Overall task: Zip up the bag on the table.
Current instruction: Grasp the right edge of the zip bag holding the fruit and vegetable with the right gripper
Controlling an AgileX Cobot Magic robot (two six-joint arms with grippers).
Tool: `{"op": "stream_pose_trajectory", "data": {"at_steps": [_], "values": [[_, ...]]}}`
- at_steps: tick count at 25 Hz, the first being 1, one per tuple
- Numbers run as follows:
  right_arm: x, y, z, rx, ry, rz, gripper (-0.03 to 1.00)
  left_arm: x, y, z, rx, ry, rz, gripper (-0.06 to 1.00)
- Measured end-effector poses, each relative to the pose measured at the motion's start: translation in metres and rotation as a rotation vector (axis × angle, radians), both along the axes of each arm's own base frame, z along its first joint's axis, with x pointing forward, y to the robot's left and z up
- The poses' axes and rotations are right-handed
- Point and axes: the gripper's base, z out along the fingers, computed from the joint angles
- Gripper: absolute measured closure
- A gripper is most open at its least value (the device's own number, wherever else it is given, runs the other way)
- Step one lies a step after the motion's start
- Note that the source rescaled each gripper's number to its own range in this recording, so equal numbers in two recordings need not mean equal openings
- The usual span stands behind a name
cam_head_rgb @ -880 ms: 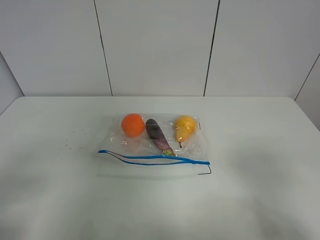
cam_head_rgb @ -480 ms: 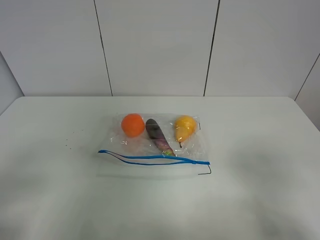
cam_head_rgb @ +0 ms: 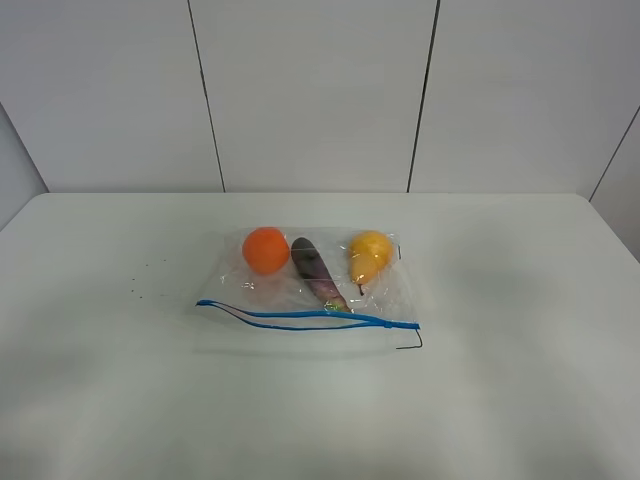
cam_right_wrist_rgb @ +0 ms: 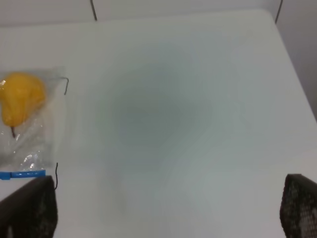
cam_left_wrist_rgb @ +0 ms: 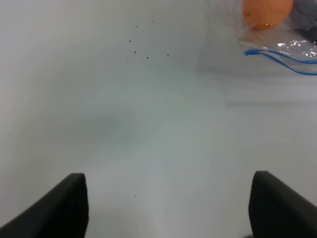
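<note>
The bag (cam_head_rgb: 290,296) is clear crinkly plastic and lies flat in the middle of the white table (cam_head_rgb: 520,350). Its blue zipper strip (cam_head_rgb: 310,318) runs along the near edge and looks wavy and partly parted at the left end. Inside are an orange (cam_head_rgb: 265,249), a purple vegetable (cam_head_rgb: 315,270) and a yellow pear (cam_head_rgb: 368,254). My left gripper (cam_left_wrist_rgb: 168,208) is open and empty above bare table, with the orange (cam_left_wrist_rgb: 266,12) and the zipper end (cam_left_wrist_rgb: 282,54) ahead of it. My right gripper (cam_right_wrist_rgb: 168,213) is open and empty, with the pear (cam_right_wrist_rgb: 20,99) off to one side. Neither arm shows in the exterior view.
Small dark specks (cam_head_rgb: 140,290) lie on the table left of the bag. A thin black mark (cam_head_rgb: 412,345) sits at the bag's near right corner. White wall panels (cam_head_rgb: 310,90) stand behind the table's far edge.
</note>
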Motion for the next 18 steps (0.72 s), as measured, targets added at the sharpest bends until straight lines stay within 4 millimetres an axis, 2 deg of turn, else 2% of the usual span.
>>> {"op": "stream_pose_trajectory", "data": {"at_steps": [4, 8, 12, 16, 18], "values": [[0.050, 0.002, 0.007, 0.005, 0.106, 0.029, -0.03, 0.000, 0.000, 0.000, 0.000, 0.000, 0.000, 0.09], [0.101, 0.010, -0.006, 0.088, 0.236, 0.074, -0.03, 0.000, 0.000, 0.000, 0.000, 0.000, 0.000, 0.09], [0.147, 0.022, -0.042, 0.200, 0.392, 0.164, -0.03, 0.000, 0.000, 0.000, 0.000, 0.000, 0.000, 0.09], [0.177, 0.032, -0.083, 0.302, 0.529, 0.232, -0.03, 0.000, 0.000, 0.000, 0.000, 0.000, 0.000, 0.09], [0.190, 0.031, -0.104, 0.371, 0.581, 0.242, -0.03, 0.000, 0.000, 0.000, 0.000, 0.000, 0.000, 0.09]]}}
